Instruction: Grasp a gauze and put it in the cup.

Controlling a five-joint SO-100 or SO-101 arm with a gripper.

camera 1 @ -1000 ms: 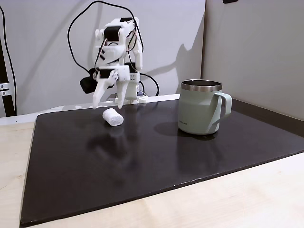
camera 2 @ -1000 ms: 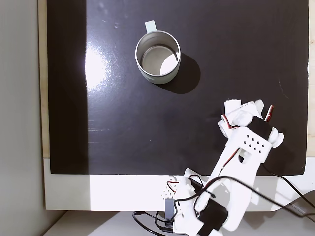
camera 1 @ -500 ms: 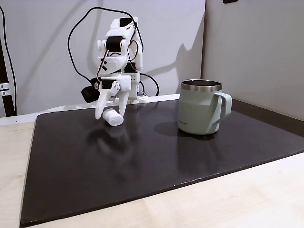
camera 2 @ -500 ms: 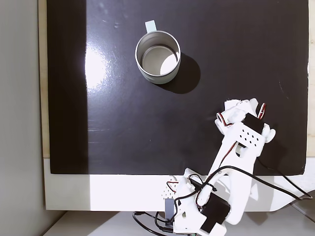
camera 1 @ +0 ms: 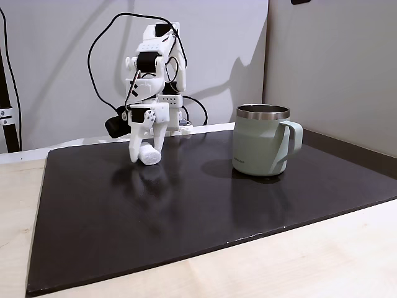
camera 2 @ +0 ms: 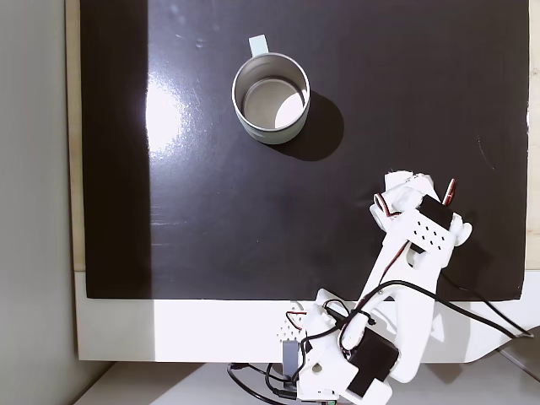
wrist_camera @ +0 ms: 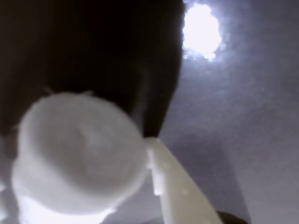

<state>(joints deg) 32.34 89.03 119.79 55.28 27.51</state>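
Observation:
The gauze (camera 1: 149, 156), a small white roll, lies on the black mat (camera 1: 198, 211) at the back left in a fixed view. My white gripper (camera 1: 145, 155) is lowered over it, open, one finger on each side. In the wrist view the gauze (wrist_camera: 79, 154) looms large and blurred, and one white finger (wrist_camera: 175, 191) touches its right side. From above, my gripper (camera 2: 409, 181) covers the roll. The cup (camera 1: 260, 143), a pale green mug with a steel rim, stands upright to the right, well apart; in the view from above the cup (camera 2: 283, 135) has nothing inside.
The arm's base and black cables (camera 1: 111, 37) sit at the mat's back edge, with grey walls behind. Bare wood (camera 1: 18, 205) borders the mat on the left and front. A bright glare patch (camera 2: 164, 118) lies on the mat left of the mug.
My gripper has come down from above and behind the gauze until its fingers straddle it, and the gap between the fingers has narrowed. The roll and the mug stayed in place.

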